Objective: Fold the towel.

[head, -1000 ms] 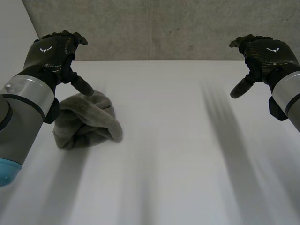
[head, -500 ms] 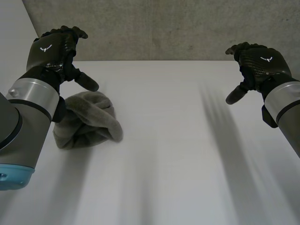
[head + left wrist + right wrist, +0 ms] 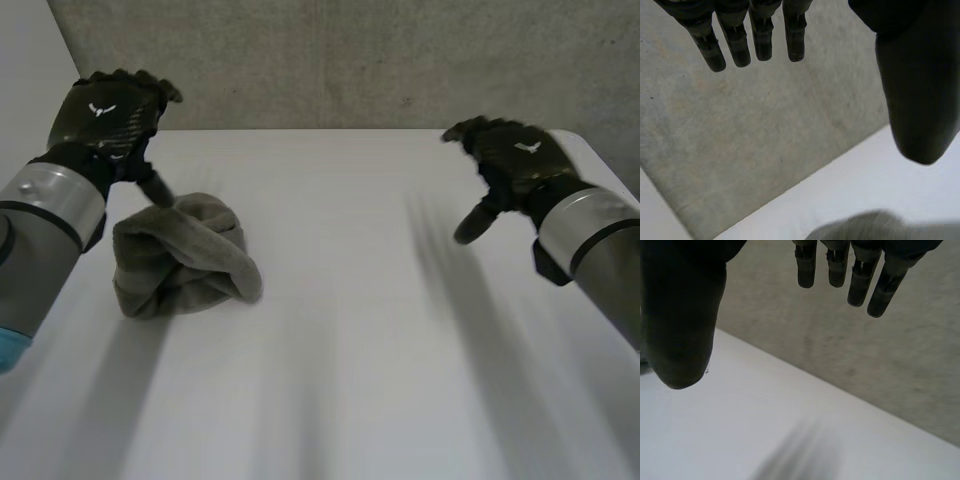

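Head view: the towel (image 3: pixel 182 262) is a grey, crumpled heap on the white table (image 3: pixel 350 340), at about 9 o'clock from the table's middle. The left hand (image 3: pixel 105 118) hovers just beyond the heap's far edge, at roughly 11 o'clock from the towel. Its fingers are loosely spread and its thumb points down toward the cloth; it holds nothing. The right hand (image 3: pixel 508 158) hangs over the bare table at about 2 o'clock from the middle, well apart from the towel. Its fingers are relaxed, its thumb hangs down, and its palm is empty. A grey concrete wall (image 3: pixel 350 60) runs behind the table.

Left wrist view: the left hand's fingers (image 3: pixel 735 42) are straight and set wide from the thumb (image 3: pixel 915 100), with nothing between them. A rounded bit of towel (image 3: pixel 875 227) lies on the table below the thumb tip, not touching it.

Right wrist view: the right hand's fingers (image 3: pixel 860 277) are straight and the thumb (image 3: pixel 680 325) stands far off from them, so the hand is wide open. Bare table (image 3: pixel 740 440) lies under the palm.
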`<action>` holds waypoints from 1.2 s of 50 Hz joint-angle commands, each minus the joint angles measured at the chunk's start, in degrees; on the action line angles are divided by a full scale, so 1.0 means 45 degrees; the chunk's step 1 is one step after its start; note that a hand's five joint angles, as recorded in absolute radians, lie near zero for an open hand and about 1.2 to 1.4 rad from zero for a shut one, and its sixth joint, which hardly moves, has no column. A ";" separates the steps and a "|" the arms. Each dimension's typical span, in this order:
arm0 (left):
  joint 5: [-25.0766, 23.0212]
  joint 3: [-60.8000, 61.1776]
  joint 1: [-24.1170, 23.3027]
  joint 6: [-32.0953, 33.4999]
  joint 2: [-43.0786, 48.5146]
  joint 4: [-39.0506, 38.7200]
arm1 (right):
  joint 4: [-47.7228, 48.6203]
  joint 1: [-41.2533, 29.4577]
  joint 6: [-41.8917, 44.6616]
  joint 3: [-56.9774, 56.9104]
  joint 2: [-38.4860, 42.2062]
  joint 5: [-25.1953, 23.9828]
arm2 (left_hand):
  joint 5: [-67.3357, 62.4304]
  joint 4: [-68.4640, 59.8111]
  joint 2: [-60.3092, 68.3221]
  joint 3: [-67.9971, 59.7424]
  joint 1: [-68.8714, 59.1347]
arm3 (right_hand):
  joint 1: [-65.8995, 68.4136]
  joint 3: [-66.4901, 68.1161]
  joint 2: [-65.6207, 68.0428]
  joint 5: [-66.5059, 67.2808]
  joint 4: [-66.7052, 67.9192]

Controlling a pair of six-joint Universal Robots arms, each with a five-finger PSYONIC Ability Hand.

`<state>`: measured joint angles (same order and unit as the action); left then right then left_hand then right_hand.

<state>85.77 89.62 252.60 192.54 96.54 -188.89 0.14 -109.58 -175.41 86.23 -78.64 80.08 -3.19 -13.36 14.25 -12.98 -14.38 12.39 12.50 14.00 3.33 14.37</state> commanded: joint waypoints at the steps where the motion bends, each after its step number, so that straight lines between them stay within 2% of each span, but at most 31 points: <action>1: -0.1248 0.0476 0.0820 0.1588 0.0032 0.0589 | -0.0012 -0.1309 -0.0337 -0.0529 0.1399 -0.0354 | -0.0086 0.0747 -0.0148 0.0663 0.0178 | -0.0531 -0.0555 -0.0890 -0.0741 -0.0970; 5: -0.2067 0.0690 0.1132 0.2231 0.0071 0.1018 | 0.0007 -0.1800 -0.0767 -0.0882 0.2105 -0.0237 | -0.0383 0.0747 0.0148 0.0663 -0.0119 | -0.0531 -0.0555 -0.0890 -0.0741 -0.0970; 8: -0.2244 0.0807 0.1308 0.2524 0.0304 0.1038 | 0.0027 -0.2035 -0.1587 -0.1350 0.2945 -0.0217 | -0.0572 0.0747 0.0337 0.0663 -0.0308 | -0.0531 -0.0555 -0.0890 -0.0741 -0.0970; 19: -0.2245 0.0769 0.1406 0.3949 0.1983 0.1038 | 0.0241 -0.3226 -0.4927 -0.3421 0.5796 -0.0452 | -0.1992 0.0747 0.1758 0.0663 -0.1728 | -0.0531 -0.0555 -0.0890 -0.0741 -0.0970; 25: -0.2186 0.0769 0.1582 0.4127 0.2337 0.1019 | 0.0729 -0.4103 -0.6428 -0.4940 0.7531 -0.0452 | -0.2180 0.0747 0.1945 0.0663 -0.1916 | -0.0531 -0.0555 -0.0890 -0.0741 -0.0970; 30: -0.2108 0.0749 0.1680 0.4127 0.2493 0.0999 | 0.1158 -0.4708 -0.7249 -0.6346 0.8800 -0.0452 | -0.3637 0.0747 0.3403 0.0663 -0.3373 | -0.0531 -0.0555 -0.0890 -0.0741 -0.0970; 32: -0.2127 0.0710 0.1680 0.4030 0.2551 0.1019 | 0.1316 -0.4886 -0.7583 -0.6839 0.9234 -0.0452 | -0.5757 0.0747 0.5523 0.0663 -0.5493 | -0.0531 -0.0555 -0.0890 -0.0741 -0.0970; 33: -0.2127 0.0710 0.1680 0.4029 0.2551 0.1019 | 0.1451 -0.5080 -0.7951 -0.7303 0.9601 -0.0452 | -0.5768 0.0747 0.5533 0.0663 -0.5504 | -0.0531 -0.0555 -0.0890 -0.0741 -0.0970; 35: -0.2127 0.0768 0.1660 0.4010 0.2571 0.1038 | 0.1589 -0.5218 -0.8326 -0.7757 0.9956 -0.0491 | -0.8222 0.0747 0.7987 0.0663 -0.7958 | -0.0531 -0.0555 -0.0890 -0.0741 -0.0970; 37: -0.2127 0.0788 0.1641 0.3971 0.2571 0.1058 | 0.1667 -0.5316 -0.8697 -0.8128 1.0249 -0.0608 | -0.9271 0.0747 0.9037 0.0663 -0.9007 | 0.0273 -0.0555 -0.0086 0.0063 -0.0970; 39: -0.2127 0.0827 0.1583 0.3932 0.2571 0.1058 | 0.1726 -0.5432 -0.9280 -0.8692 1.0658 -0.0938 | -1.0133 0.0747 0.9898 0.0663 -0.9869 | 0.3471 -0.0555 0.3112 0.3261 -0.0970; 40: -0.2127 0.0827 0.1524 0.3893 0.2552 0.1058 | 0.1726 -0.5433 -0.9283 -0.8694 1.0660 -0.0940 | -1.0623 0.0747 1.0388 0.0663 -1.0359 | 0.3488 -0.0555 0.3128 0.3278 -0.0970; 42: -0.2089 0.0866 0.1485 0.3893 0.2513 0.1058 | 0.1823 -0.5530 -0.9672 -0.8811 1.0835 -0.1310 | -1.0665 0.0747 1.0430 0.0663 -1.0400 | 0.7357 -0.0555 0.6998 0.7147 -0.0970; 46: -0.2069 0.0828 0.1407 0.3582 0.2240 0.1077 | 0.2116 -0.5531 -0.9732 -0.8753 1.0855 -0.1467 | -1.0665 0.0747 1.0430 0.0663 -1.0401 | 0.9020 -0.0555 0.8661 0.8810 -0.0970; 47: -0.2069 0.0827 0.1406 0.3580 0.2239 0.1077 | 0.2155 -0.5531 -0.9732 -0.8695 1.0855 -0.1487 | -1.0665 0.0747 1.0430 0.0663 -1.0401 | 1.2092 -0.0555 1.1733 1.1882 -0.0970; 48: -0.2069 0.0750 0.1368 0.3290 0.2065 0.1077 | 0.2156 -0.5531 -0.9732 -0.8694 1.0855 -0.1487 | -1.0702 0.0747 1.0467 0.0663 -1.0438 | 1.2122 -0.0555 1.1763 1.1912 -0.0970; 50: -0.2069 0.0711 0.1329 0.2978 0.1850 0.1097 | 0.2136 -0.5473 -0.9713 -0.8461 1.0816 -0.1603 | -1.0776 0.0747 1.0542 0.0663 -1.0512 | 1.5012 -0.0555 1.4652 1.4801 -0.0970; 53: -0.2069 0.0652 0.1309 0.2256 0.1382 0.1116 | 0.2078 -0.5375 -0.9674 -0.7935 1.0641 -0.1759 | -1.1185 0.0747 1.0950 0.0663 -1.0921 | 1.5025 -0.0555 1.4666 1.4815 -0.0970; 56: -0.2069 0.0652 0.1289 0.1533 0.0816 0.1116 | 0.2097 -0.5277 -0.9498 -0.7620 1.0425 -0.1877 | -1.2861 0.0747 1.2627 0.0663 -1.2597 | 1.5025 -0.0555 1.4666 1.4815 -0.0970; 58: -0.2069 0.0652 0.1270 0.1143 0.0465 0.1097 | 0.2194 -0.5082 -0.8818 -0.6688 0.9183 -0.1897 | -1.3277 0.0747 1.3043 0.0663 -1.3013 | 1.5025 -0.0555 1.4666 1.4815 -0.0970; 59: -0.2069 0.0594 0.1231 0.0733 0.0133 0.1077 | 0.2195 -0.5082 -0.8814 -0.6682 0.9175 -0.1897 | -1.3430 0.0747 1.3195 0.0663 -1.3165 | 1.5025 -0.0555 1.4666 1.4815 -0.0970; 60: -0.2069 0.0593 0.1231 0.0729 0.0130 0.1077 | 0.2214 -0.4907 -0.8273 -0.6199 0.8266 -0.1839 | -1.3431 0.0747 1.3197 0.0663 -1.3167 | 1.5025 -0.0555 1.4666 1.4815 -0.0970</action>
<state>76.47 92.57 258.41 200.88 101.21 -183.90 9.79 -133.39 -217.85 51.90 -32.55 71.87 -59.70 -13.36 69.61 -12.98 -69.04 75.77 12.50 74.75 66.37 14.37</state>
